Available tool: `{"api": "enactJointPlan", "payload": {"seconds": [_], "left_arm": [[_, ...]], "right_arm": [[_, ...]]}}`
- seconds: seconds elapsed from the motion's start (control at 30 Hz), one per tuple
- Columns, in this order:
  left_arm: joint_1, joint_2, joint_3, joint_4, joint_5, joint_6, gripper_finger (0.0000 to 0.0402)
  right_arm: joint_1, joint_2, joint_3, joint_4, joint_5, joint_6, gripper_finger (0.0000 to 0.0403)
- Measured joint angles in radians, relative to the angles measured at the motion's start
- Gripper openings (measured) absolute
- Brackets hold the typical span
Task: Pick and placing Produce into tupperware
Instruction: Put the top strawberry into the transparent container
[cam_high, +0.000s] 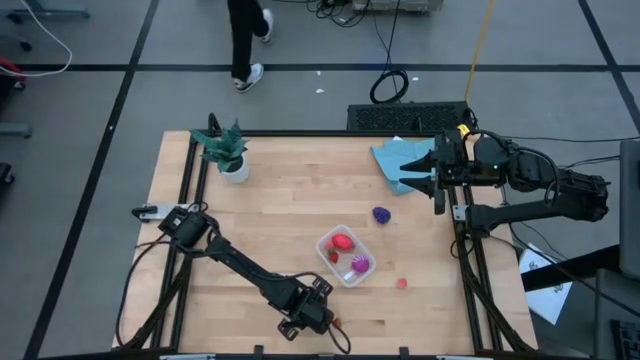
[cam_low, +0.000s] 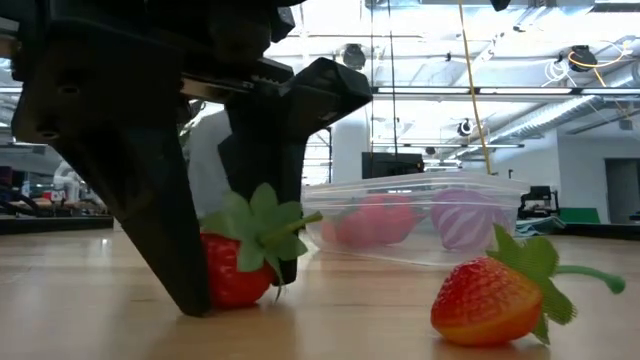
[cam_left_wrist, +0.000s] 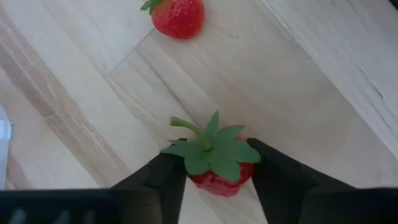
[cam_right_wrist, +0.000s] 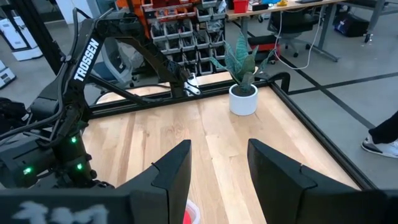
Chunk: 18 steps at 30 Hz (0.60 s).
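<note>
In tupperware (cam_high: 346, 256): red, magenta produce (cam_high: 343, 241).

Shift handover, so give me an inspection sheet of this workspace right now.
Surface: pale wooden table, level.
Job's things: clear plastic tub holding a red and a magenta striped fruit; dark purple fruit and small red strawberry outside it.
Clutter: green potted plant; blue cloth.
Grippers: left gripper fingers flank a red strawberry at the near edge; right gripper open, raised by the cloth.
Cables: black cables on floor.
Surroundings: a person's legs beyond the table.
</note>
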Motion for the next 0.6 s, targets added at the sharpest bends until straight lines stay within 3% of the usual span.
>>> {"api": "enactJointPlan", "payload": {"seconds": [0.2, 0.43, 0.6], "left_arm": [[0.001, 0.0, 0.0, 0.002, -0.001, -0.018, 0.0122], [0.001, -0.003, 0.0, -0.001, -0.012, -0.022, 0.0174], [0.003, -0.005, 0.027, -0.04, -0.037, -0.027, 0.0184]], "right_arm": [[0.0, 0.0, 0.0, 0.0, 0.0, 0.0, 0.0151], [0.0, 0.0, 0.0, 0.0, 0.0, 0.0, 0.0151], [0.0, 0.0, 0.0, 0.0, 0.0, 0.0, 0.0151]]}}
